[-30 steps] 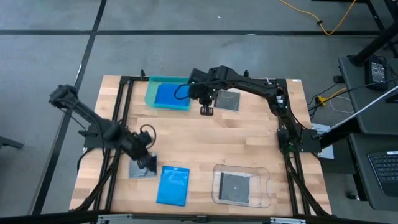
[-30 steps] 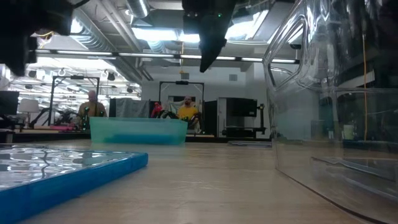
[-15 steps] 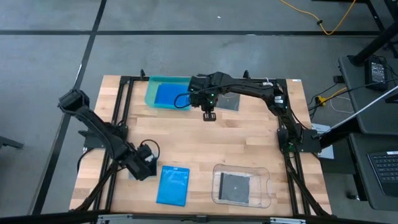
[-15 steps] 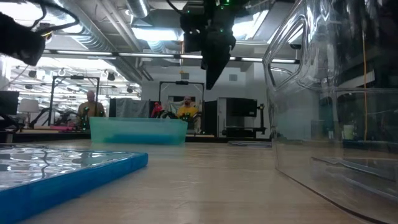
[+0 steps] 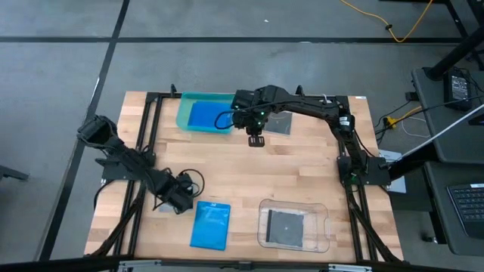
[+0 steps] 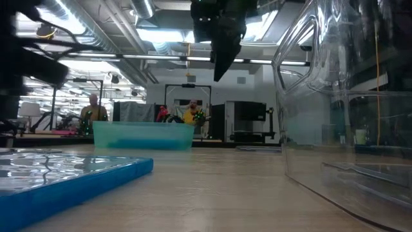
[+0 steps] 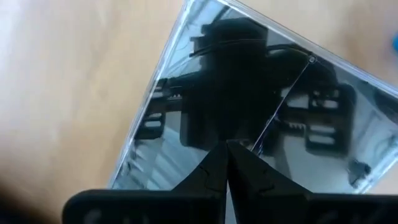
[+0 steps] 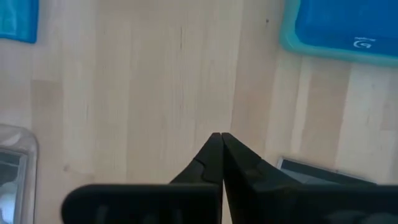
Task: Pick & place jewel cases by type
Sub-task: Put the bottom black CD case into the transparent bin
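**Both arms empty, two cases lying loose**

I have the left gripper low at the near left of the desk, fingers pressed together with nothing between them; the wrist view looks straight down onto a square clear jewel case, glossy enough to mirror the arm above it; I judge the tips to hover over its lid rather than grip it, since a flat case offers them only its thin edges. In the high view that case is almost wholly hidden under the gripper.

Just right of it lies a bright blue rectangular case, flat on the wood and not yet sorted; its smooth edge fills the near left of the low view.

The right gripper hangs above the far middle of the desk, fingers clenched on nothing, between the teal tray on its left and a dark square case lying loose just to its right. The teal tray is translucent with a raised rim and holds blue; I cannot tell how many cases are stacked there. The clear tray at the near right, thin moulded plastic with rounded corners, holds a dark square case showing a disc.

So the sorting reads as blue to teal, dark to clear; I take it as partly done, with the fingers needing to part before either loose case can be lifted.
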